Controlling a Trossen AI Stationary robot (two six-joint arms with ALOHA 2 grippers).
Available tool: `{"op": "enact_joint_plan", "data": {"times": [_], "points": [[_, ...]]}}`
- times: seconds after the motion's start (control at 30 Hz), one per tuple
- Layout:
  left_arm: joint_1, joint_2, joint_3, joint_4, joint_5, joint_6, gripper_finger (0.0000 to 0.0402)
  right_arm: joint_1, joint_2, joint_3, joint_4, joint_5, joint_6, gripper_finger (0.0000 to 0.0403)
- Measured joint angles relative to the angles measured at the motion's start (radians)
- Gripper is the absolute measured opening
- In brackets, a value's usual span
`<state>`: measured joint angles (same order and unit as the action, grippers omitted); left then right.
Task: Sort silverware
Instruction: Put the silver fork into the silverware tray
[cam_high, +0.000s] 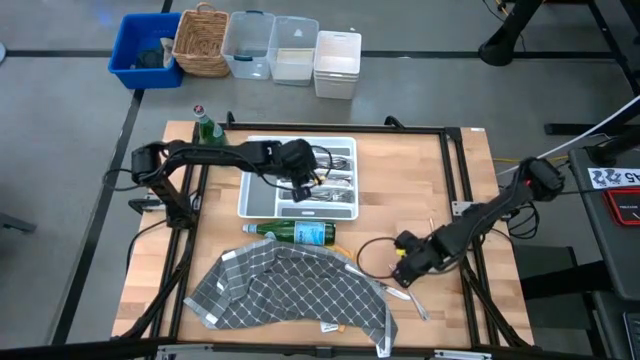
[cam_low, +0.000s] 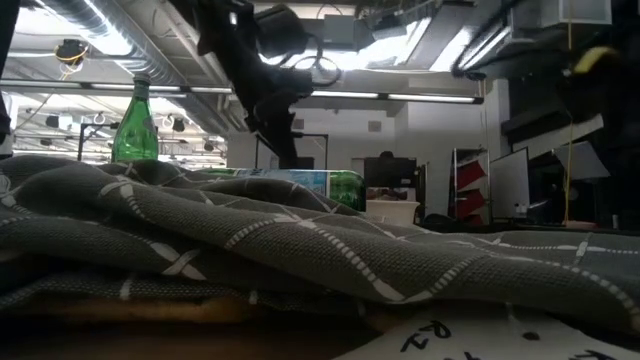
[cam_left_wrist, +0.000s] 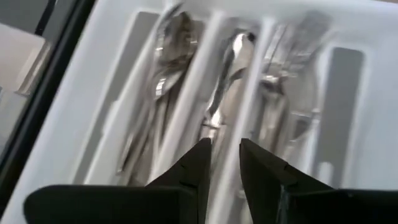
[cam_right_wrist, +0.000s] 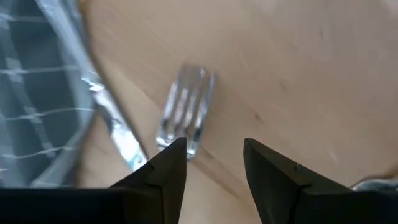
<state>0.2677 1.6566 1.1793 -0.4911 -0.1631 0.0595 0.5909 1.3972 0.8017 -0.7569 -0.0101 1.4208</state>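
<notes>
A white compartmented tray (cam_high: 262, 200) lies mid-table and holds several pieces of silverware (cam_left_wrist: 227, 68) in its long slots. My left gripper (cam_high: 300, 187) hovers over those slots (cam_left_wrist: 224, 163), open by a narrow gap and empty. My right gripper (cam_high: 405, 265) is open, low over the wood at the near right. A silver fork (cam_right_wrist: 186, 109) lies flat on the table just ahead of its fingers (cam_right_wrist: 214, 155). Another silver piece (cam_right_wrist: 118, 134) lies beside the grey cloth's edge. More silverware (cam_high: 412, 305) lies near the cloth's right corner. My right gripper has one fingertip (cam_right_wrist: 174, 152) at the fork's neck (cam_right_wrist: 180, 140), where the tines meet the handle. The fingers come from above and slant down. The fork lies flat on the wood. I cannot tell whether the fingertip touches it.
A grey checked cloth (cam_high: 290, 290) lies crumpled along the near edge. A green bottle (cam_high: 295, 233) lies on its side between cloth and tray. Another green bottle (cam_high: 205, 128) stands at the far left corner. Bins and a basket (cam_high: 200, 42) stand beyond the table.
</notes>
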Motion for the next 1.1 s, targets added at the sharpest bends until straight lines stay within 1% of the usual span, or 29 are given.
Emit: {"op": "enact_joint_plan", "data": {"times": [0.2, 0.37, 0.53, 0.67, 0.87, 0.97, 1.1], "points": [[-0.063, 0.0, 0.0, 0.002, 0.0, 0.0, 0.0072, 0.04, 0.076, 0.0, 0.044, 0.0, 0.022, 0.0159], [-0.098, 0.0, 0.0, 0.001, 0.0, 0.0, 0.0072, 0.038, 0.087, 0.0, 0.092, 0.002, 0.022, 0.0159], [-0.117, 0.0, 0.0, -0.002, 0.0, -0.008, 0.0072, 0.038, 0.096, 0.0, 0.107, 0.003, 0.022, 0.0159], [-0.126, 0.0, 0.0, -0.002, 0.0, -0.012, 0.0072, 0.038, 0.131, 0.0, 0.133, -0.002, 0.022, 0.0159], [-0.126, 0.0, 0.0, -0.004, 0.0, -0.014, 0.0072, 0.038, 0.18, 0.0, 0.23, -0.009, 0.016, 0.0158], [-0.126, 0.0, 0.0, -0.006, 0.0, -0.014, 0.0072, 0.038, 0.186, 0.0, 0.261, 0.002, 0.015, 0.0148], [-0.126, 0.0, 0.0, -0.006, 0.0, -0.014, 0.0072, 0.038, 0.186, 0.0, 0.268, 0.025, 0.015, 0.0109]]}}
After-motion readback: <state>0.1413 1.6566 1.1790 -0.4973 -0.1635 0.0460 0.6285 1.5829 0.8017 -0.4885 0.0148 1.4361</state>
